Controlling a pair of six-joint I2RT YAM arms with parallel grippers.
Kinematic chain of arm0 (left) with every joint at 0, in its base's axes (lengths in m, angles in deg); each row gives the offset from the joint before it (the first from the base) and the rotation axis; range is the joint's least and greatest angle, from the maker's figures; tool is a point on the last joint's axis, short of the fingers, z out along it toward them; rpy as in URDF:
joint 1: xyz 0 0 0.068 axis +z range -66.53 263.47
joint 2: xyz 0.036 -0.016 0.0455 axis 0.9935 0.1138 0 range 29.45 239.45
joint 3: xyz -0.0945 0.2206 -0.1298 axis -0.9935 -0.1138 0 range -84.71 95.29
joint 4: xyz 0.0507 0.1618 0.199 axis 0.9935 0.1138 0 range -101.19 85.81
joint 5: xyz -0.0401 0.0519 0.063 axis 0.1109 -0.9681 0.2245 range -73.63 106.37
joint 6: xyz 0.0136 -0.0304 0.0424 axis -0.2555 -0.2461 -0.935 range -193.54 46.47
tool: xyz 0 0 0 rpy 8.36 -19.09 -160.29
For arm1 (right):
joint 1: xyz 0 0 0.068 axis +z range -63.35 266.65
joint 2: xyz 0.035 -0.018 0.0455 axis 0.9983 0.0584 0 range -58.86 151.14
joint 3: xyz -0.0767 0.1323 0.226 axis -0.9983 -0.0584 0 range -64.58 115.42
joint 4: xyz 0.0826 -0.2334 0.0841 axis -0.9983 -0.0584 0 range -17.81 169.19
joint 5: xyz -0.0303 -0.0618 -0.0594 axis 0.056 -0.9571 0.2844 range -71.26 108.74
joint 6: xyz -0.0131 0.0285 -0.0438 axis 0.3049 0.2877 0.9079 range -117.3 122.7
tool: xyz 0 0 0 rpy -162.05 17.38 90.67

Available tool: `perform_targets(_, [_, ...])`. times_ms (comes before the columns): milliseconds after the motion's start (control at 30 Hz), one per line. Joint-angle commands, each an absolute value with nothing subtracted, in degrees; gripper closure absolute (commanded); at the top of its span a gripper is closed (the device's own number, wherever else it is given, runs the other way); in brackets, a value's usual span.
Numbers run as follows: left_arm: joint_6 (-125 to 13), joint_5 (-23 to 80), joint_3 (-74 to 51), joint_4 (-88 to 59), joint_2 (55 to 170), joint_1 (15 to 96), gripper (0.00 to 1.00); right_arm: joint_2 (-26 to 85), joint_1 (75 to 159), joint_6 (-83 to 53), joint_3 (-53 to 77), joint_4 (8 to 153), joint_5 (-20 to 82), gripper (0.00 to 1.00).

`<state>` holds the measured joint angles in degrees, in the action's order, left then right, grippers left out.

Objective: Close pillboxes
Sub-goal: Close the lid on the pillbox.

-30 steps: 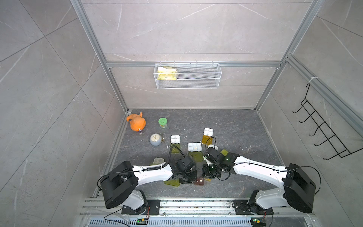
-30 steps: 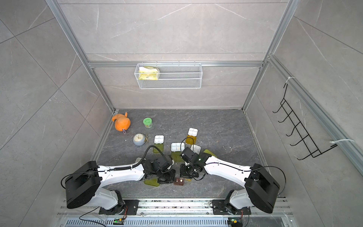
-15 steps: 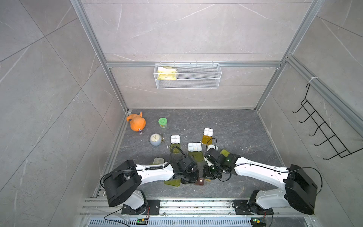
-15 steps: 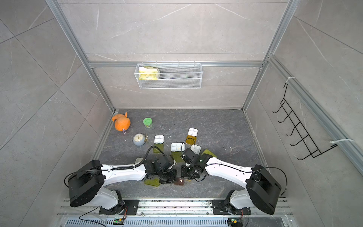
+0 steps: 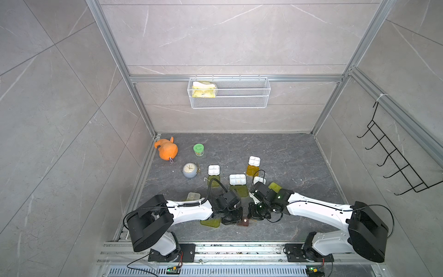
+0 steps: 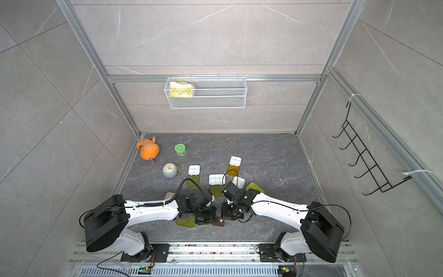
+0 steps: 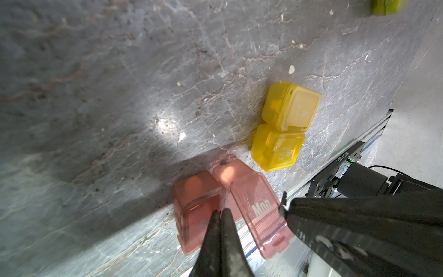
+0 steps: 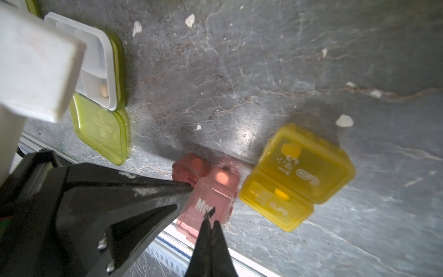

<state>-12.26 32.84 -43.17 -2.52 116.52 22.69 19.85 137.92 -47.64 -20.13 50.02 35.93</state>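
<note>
A tiny pink two-cell pillbox (image 7: 195,191) lies near the table's front edge, also in both top views (image 5: 245,221) (image 6: 218,222). My left gripper (image 7: 221,212) is shut, tips resting on its one cell. My right gripper (image 8: 211,215) is shut too, tips on the lid marked "Mon" (image 8: 211,194); whether that lid is latched I cannot tell. A tiny yellow pillbox (image 8: 297,175) (image 7: 285,124) lies just beside it, lids down. Several larger pillboxes with white trays (image 5: 237,179) (image 5: 213,169) (image 5: 254,161) lie open farther back.
An open yellow-green lid (image 5: 211,223) lies under my left arm. A grey clock (image 5: 189,169), a green-lidded jar (image 5: 198,149) and an orange toy (image 5: 166,150) stand at the back left. A wire basket (image 5: 229,92) hangs on the back wall. The metal rail (image 5: 215,249) borders the front.
Both grippers stay shut at the small pink pillbox; the left arm has only shifted slightly.
</note>
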Motion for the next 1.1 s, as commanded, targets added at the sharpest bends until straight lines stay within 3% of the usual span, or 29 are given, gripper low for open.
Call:
perform_targets(0, [-11.42, 31.40, -44.83, 1.08, 118.39, 22.30, 1.00, 19.05, 138.44, -48.48, -21.15, 51.10, 36.40, 1.00])
perform_targets(1067, [-11.32, 30.26, -46.64, 3.43, 114.57, 22.30, 1.00, 17.68, 142.75, -51.42, -22.89, 52.21, 34.17, 1.00])
